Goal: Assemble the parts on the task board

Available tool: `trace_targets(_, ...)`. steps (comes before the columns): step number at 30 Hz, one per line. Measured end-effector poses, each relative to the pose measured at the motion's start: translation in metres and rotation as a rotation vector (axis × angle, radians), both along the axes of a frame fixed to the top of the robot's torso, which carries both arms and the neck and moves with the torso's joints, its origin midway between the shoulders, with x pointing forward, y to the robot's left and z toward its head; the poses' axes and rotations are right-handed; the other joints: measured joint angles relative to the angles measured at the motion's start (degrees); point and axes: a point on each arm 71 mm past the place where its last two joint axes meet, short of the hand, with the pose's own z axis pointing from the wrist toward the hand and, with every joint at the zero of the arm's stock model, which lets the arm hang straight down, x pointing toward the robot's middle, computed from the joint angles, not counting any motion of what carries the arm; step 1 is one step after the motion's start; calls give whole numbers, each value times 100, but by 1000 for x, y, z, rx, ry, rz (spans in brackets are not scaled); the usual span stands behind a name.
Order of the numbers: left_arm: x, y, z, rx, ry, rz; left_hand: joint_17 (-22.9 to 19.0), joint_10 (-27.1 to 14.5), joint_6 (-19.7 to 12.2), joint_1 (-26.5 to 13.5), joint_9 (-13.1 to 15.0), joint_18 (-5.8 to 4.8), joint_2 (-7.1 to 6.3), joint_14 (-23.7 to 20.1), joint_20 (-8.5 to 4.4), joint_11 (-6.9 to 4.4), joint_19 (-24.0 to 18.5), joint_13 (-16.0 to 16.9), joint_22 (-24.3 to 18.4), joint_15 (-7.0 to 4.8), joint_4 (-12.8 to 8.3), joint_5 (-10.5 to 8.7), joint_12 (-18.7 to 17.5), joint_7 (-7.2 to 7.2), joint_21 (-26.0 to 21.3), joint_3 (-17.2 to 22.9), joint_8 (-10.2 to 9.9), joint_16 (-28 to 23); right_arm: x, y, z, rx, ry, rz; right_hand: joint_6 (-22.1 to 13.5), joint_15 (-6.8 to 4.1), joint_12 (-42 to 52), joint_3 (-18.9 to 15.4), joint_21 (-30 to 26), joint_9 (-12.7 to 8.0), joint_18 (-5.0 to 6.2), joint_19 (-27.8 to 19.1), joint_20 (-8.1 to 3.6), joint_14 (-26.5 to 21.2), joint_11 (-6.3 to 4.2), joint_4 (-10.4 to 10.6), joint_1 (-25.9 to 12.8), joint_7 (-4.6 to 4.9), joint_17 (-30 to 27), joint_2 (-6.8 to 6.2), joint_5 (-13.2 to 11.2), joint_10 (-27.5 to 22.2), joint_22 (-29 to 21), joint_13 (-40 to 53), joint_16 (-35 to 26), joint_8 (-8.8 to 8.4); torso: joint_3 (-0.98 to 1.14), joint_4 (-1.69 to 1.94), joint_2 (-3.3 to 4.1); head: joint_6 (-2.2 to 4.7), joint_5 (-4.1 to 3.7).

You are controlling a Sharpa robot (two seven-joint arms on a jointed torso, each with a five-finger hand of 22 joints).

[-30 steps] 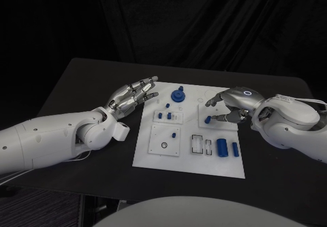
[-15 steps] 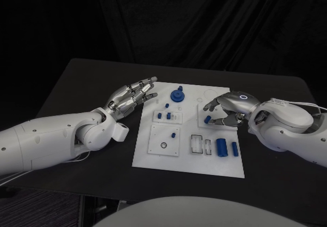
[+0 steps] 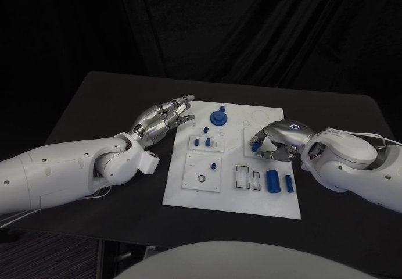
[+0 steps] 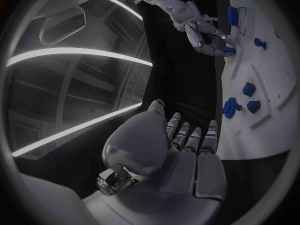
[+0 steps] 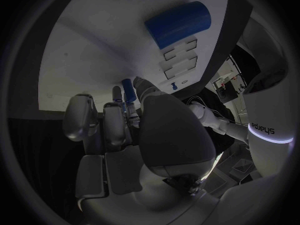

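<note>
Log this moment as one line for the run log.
left hand: open beside task board | right hand: fingers around small blue part | phase: grasp

Head cam: high, looking down on the whole black table (image 3: pixel 100 110), task board (image 3: pixel 226 197) centred. Left wrist cam: behind the left hand (image 4: pixel 178 150), beside the board's edge, looking across it to the right hand (image 4: pixel 209 37). Right wrist cam: behind the right hand, very close above the board. All three share the board.
</note>
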Motion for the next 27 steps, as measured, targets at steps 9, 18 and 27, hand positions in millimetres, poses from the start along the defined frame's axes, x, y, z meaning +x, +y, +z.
trace_targets(9,0,0,0,-1,1,-1,0,0,20,45,1,1,-2,0,14,0,-14,0,-6,0,-30,20,0,19,0,30,0,0,1,0,-2,3,-1,1,359,-15,-56,274,182,98,0,62,-1,65,-75,-38,191,31,72,57,76,371,-1,-70,71,136,1,15,1,0,-10)
trace_targets(18,0,-2,0,-3,2,-6,0,-6,42,45,6,0,-2,2,42,-7,1,0,-5,2,-37,20,0,42,0,37,0,0,1,2,1,33,-29,13,842,-67,-111,390,311,239,1,153,-52,117,-193,-110,280,46,189,70,-129,872,-1,-132,195,367,-1,14,2,0,-4)
trace_targets(27,-1,-1,-1,-3,3,-6,0,-20,42,45,6,0,-2,22,42,-20,1,0,-5,21,-21,22,0,42,0,53,0,0,-1,1,4,75,-68,9,1032,-97,-256,338,311,238,1,153,-52,146,-243,-140,246,135,197,104,-353,1183,-2,-228,195,430,-2,10,6,0,32)
